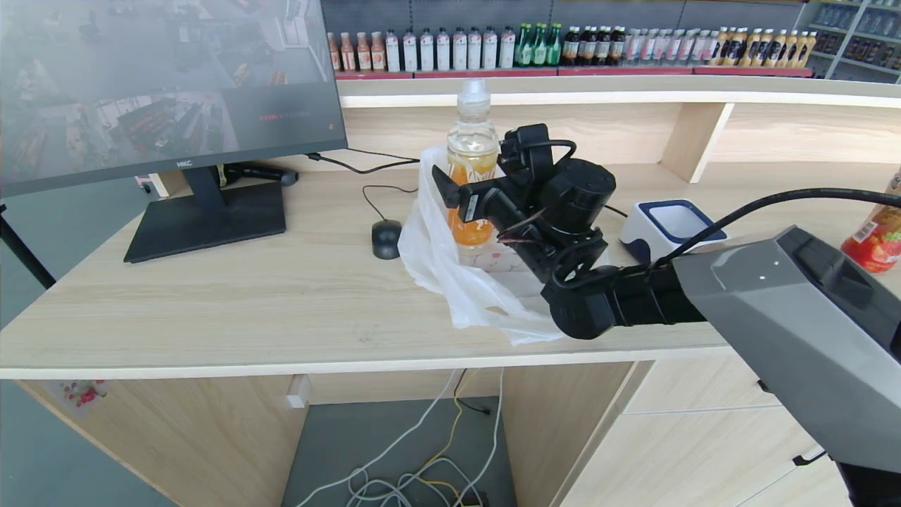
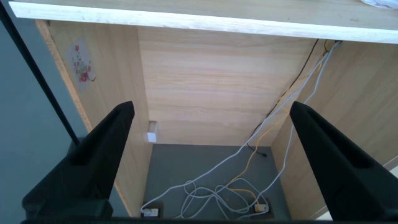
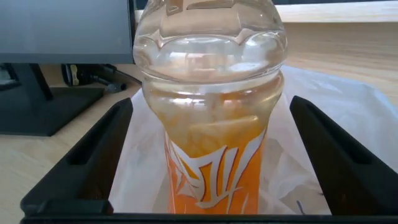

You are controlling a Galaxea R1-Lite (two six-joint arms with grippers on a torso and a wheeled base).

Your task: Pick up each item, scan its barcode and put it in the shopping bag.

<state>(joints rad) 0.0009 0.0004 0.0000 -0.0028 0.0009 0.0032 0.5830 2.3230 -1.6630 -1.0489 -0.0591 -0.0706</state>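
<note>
My right end effector (image 3: 210,106) is spread wide with the orange bottle (image 1: 470,151) between its fingers. The bottle stands upright in the white bag (image 1: 436,260) on the table (image 1: 246,296). My left end effector (image 2: 211,107) hangs wide below the table's edge.

Right arm (image 1: 774,310): the forearm link wears a light-grey angular shell (image 1: 746,282) with a dark-grey flat panel on top and one small white dot on its side. Ahead of the shell sit matte black round joint housings (image 1: 577,193), one of them a fat drum. A thick black cable (image 1: 774,198) starts just ahead of the shell and arcs back over it. Thin red and white wires (image 1: 517,236) bunch further ahead of the shell. Right gripper (image 3: 211,102): black, with two flat wedge fingers (image 3: 93,162) stepped on top. Left gripper (image 2: 211,106): the same black wedge fingers (image 2: 93,162).
</note>
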